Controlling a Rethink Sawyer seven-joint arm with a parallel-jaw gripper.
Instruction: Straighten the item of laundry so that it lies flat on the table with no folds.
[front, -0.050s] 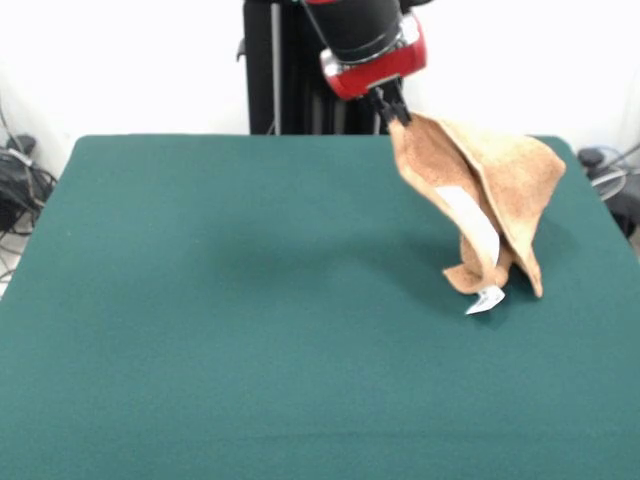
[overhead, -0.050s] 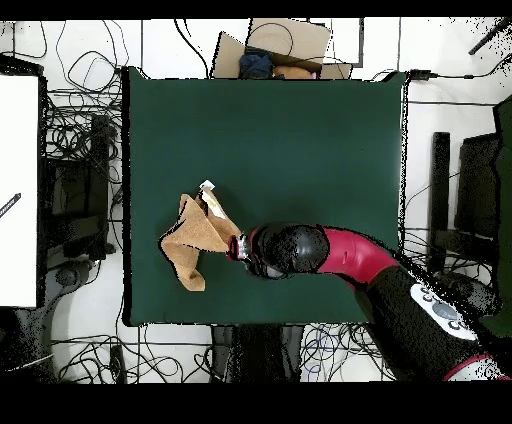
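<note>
The item of laundry (front, -0.050s: 487, 190) is an orange-tan towel hanging in folds from one pinched corner, lifted above the table (front, -0.050s: 230, 330). Its lowest part, with a white tag (front, -0.050s: 486, 299), touches the green top at the right in the front view. A white band runs down its inner side. My gripper (front, -0.050s: 397, 113) is shut on the towel's upper corner. Looking down from overhead, the towel (overhead, -0.050s: 192, 238) is bunched near the table's left edge (overhead, -0.050s: 300, 130), and the gripper (overhead, -0.050s: 238, 245) holds its right side.
Cables lie on the floor around the table (overhead, -0.050s: 85, 140). A cardboard box with cloth items (overhead, -0.050s: 275, 50) stands beyond the far edge in the overhead view. A white panel (overhead, -0.050s: 18, 190) stands at the left.
</note>
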